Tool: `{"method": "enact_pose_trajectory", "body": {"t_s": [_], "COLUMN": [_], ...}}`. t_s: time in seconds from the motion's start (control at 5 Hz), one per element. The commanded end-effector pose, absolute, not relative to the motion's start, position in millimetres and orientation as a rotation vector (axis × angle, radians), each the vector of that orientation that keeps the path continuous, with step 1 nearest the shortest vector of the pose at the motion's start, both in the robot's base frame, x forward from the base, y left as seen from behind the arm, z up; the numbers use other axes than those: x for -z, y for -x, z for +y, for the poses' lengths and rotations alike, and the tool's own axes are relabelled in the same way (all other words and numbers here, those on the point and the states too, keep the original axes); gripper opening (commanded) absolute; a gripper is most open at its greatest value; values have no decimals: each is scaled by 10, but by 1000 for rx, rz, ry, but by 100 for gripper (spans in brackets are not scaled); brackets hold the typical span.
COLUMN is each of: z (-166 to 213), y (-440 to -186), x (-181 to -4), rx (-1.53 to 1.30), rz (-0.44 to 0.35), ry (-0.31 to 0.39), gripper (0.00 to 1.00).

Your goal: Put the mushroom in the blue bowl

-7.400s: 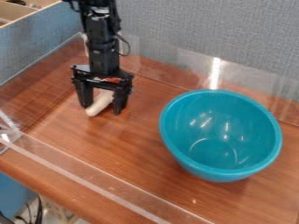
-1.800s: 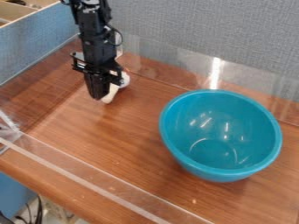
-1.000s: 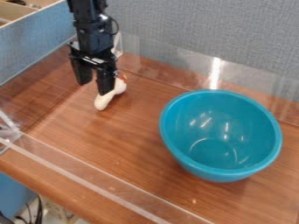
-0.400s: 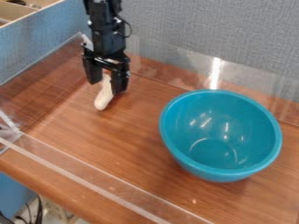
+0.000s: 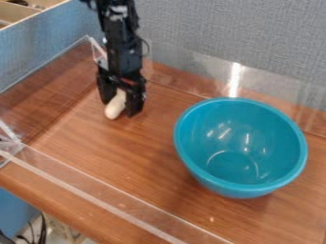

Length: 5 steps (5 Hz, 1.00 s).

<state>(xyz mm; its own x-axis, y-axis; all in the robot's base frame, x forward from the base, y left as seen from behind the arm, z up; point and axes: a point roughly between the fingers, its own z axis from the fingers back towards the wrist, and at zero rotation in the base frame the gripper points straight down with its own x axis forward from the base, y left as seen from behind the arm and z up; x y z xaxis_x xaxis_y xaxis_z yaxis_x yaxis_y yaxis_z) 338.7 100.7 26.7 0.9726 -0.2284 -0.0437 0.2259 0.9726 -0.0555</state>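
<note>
The mushroom [image 5: 114, 109] lies on the wooden table [image 5: 90, 152] at the back left; only its cream-white stem shows. My gripper [image 5: 121, 101] points straight down over it and is open, one dark finger on each side of the stem, low near the tabletop. I cannot tell whether the fingers touch it. The blue bowl [image 5: 188, 129], large, teal and glossy, stands empty to the right of the gripper, about a hand's width away.
Clear acrylic walls [image 5: 76, 181] run along the table's front and left sides, and another pane [image 5: 235, 76] stands behind the bowl. A cardboard box [image 5: 32, 14] sits at the far left corner. A grey fabric wall [image 5: 230, 33] closes the back.
The open gripper has moved right and down, from above and left of the mushroom to straddling it. The mushroom and the bowl have stayed put.
</note>
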Motion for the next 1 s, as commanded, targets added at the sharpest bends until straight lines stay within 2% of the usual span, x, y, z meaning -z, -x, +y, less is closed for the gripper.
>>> {"method": "enact_pose_trajectory", "body": {"t_s": [0.0, 0.4, 0.6, 0.8], "z": [945, 773, 450, 173], "y": [-3482, -3513, -3449, -3407], "x": [-440, -854, -1001, -1035], "rx": [258, 282, 383, 465], "rz": [0, -77, -98, -102], "ry": [25, 17, 20, 26], "gripper": [0, 0, 0, 0]}}
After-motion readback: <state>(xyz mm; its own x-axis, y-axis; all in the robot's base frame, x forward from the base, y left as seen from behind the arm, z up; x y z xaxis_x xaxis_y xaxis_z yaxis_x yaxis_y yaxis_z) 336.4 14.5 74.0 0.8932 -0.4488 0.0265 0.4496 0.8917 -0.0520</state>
